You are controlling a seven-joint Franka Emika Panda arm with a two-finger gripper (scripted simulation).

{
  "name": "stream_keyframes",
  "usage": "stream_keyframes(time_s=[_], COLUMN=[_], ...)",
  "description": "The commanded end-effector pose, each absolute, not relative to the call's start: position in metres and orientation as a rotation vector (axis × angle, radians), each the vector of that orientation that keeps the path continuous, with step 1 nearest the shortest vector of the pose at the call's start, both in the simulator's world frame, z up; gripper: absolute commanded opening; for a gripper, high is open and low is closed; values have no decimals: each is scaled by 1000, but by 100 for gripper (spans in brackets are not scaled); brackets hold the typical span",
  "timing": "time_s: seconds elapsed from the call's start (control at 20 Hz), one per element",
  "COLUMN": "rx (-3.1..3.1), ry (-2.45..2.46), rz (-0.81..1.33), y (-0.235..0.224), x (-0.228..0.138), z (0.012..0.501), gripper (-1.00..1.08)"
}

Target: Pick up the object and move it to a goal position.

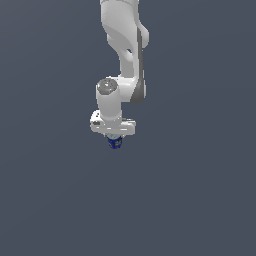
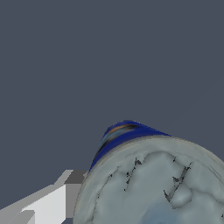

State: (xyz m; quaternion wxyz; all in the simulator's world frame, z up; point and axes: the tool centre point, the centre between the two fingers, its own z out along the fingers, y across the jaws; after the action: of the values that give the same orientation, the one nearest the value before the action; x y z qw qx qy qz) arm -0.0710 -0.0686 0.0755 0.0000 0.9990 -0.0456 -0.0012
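Jaws of the white gripper seem clamped on a small dark-blue can just beneath the hand. It looks light, rigid and smooth; gripping the curved sides seems safest.

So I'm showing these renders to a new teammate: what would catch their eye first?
First the white jointed robot arm, reaching down from the top centre of the exterior view against plain grey. Then the small dark-blue cylindrical can peeking out beneath the white gripper. In the wrist view the can's pale silvery top looms close, with one white finger beside it.
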Motion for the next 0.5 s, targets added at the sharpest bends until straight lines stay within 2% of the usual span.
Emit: stream_keyframes(time_s=[0.0, 0.45], rx=[3138, 3139], ry=[-143, -144], rz=[0, 0], y=[-70, -83], x=[-70, -72], z=[80, 123], gripper=[-100, -100])
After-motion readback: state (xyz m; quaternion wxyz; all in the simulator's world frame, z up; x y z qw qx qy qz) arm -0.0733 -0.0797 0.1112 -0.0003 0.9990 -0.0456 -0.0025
